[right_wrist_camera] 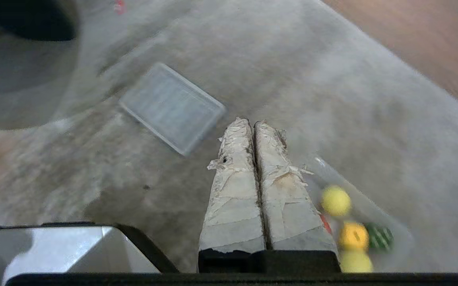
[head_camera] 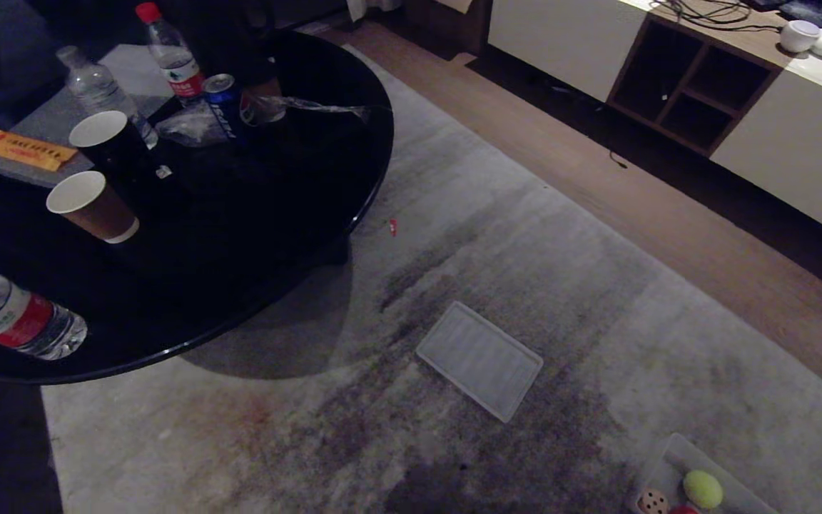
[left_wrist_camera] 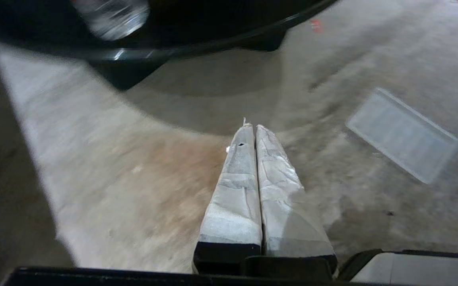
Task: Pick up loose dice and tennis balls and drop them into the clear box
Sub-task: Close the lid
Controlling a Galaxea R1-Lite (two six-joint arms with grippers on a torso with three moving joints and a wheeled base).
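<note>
Box [head_camera: 668, 464] sat nearest, cut by the frame edge at 5 o'clock in head view, holding a tennis ball [head_camera: 703, 489], a tan die [head_camera: 652, 501] and a sliver of red die [head_camera: 683, 510]. Right wrist view showed the same box [right_wrist_camera: 396, 226] with a ball [right_wrist_camera: 335, 201], a yellow die [right_wrist_camera: 354, 236], a green die [right_wrist_camera: 380, 237] and a second ball [right_wrist_camera: 355, 262]. Lid [head_camera: 479, 360] lay flat mid-rug, well apart from the box. Rug [head_camera: 525, 250] ran open toward 1 o'clock to the wood floor [head_camera: 668, 214]; black table [head_camera: 275, 214] rim overhung it at 9 o'clock. Left gripper [left_wrist_camera: 251, 126] and right gripper [right_wrist_camera: 249, 121] both hung above the rug, fingers pressed together, gripping nothing.
</note>
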